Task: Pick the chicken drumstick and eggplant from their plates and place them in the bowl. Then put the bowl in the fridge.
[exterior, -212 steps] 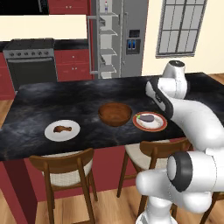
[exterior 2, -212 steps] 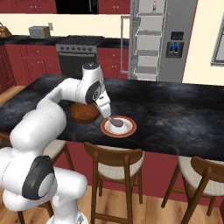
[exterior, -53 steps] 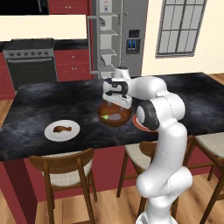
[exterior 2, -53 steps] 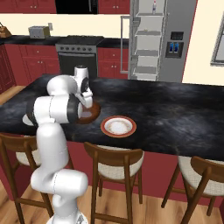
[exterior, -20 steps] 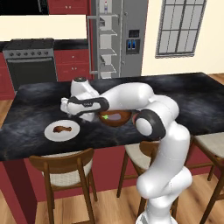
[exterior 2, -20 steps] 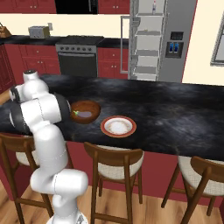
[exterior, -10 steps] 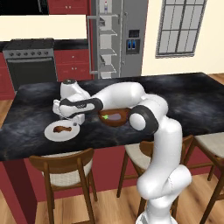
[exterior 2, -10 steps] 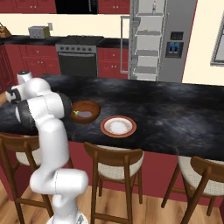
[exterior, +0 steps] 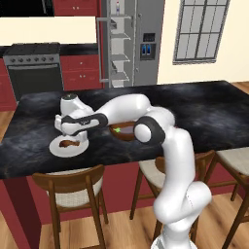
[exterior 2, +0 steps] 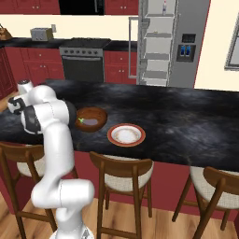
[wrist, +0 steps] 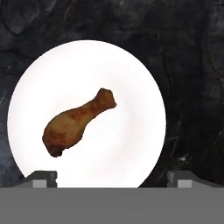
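The reddish-brown chicken drumstick (wrist: 77, 124) lies on the white plate (wrist: 127, 70), its thick end lower left in the hand view. My gripper (wrist: 111, 179) hovers over the plate, not yet lined up with the drumstick, open, with one fingertip on each side of the plate's near rim and nothing between them. From the left base view, the gripper (exterior: 73, 135) hangs just over the white plate (exterior: 74, 151). The brown bowl (exterior: 127, 131) stands to the right with the eggplant (exterior 2: 88, 121) inside it. The orange-rimmed plate (exterior 2: 126, 134) is bare. The fridge (exterior: 130, 41) stands behind with its door open.
The black island counter (exterior: 194, 114) stretches to the right. Wooden stools (exterior: 73, 187) line its near edge. A steel oven range (exterior: 34, 68) stands at the back left beside red cabinets.
The arm has swung left from the bowl, where the eggplant now lies, and come down over the white plate. The jaws have stayed open.
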Controlling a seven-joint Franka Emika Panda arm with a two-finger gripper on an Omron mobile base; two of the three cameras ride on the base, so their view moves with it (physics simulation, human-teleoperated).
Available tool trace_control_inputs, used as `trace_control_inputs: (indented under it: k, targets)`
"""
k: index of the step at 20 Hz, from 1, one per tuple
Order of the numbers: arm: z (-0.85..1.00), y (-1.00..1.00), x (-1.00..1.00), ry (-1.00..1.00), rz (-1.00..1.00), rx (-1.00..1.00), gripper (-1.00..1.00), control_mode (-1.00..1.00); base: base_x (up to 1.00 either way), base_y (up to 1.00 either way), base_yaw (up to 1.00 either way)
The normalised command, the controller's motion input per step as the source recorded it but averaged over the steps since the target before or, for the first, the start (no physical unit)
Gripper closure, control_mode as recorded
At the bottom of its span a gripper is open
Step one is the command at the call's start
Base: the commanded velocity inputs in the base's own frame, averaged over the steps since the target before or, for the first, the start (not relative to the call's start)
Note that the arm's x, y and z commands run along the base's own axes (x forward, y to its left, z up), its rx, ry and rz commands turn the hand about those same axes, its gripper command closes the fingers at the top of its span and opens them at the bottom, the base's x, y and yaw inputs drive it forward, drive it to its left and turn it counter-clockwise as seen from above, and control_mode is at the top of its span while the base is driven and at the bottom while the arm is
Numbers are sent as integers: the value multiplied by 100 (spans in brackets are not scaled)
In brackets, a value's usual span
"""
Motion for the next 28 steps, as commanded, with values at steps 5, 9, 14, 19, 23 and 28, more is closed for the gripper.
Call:
trace_control_inputs:
  k: [5,9,14,19,23,28]
  targets:
    - [-22,8,27,2,0,5,-100,-100,0,0,0]
    - [-25,3,24,0,0,5,-100,-100,0,0,0]
    - [-26,23,18,0,0,2,-100,-100,0,0,0]
    - [-25,27,12,0,0,0,-100,-100,0,0,0]
    - [-12,10,18,0,0,0,-100,-100,0,0,0]
    - [-4,1,23,0,0,0,-100,-100,0,0,0]
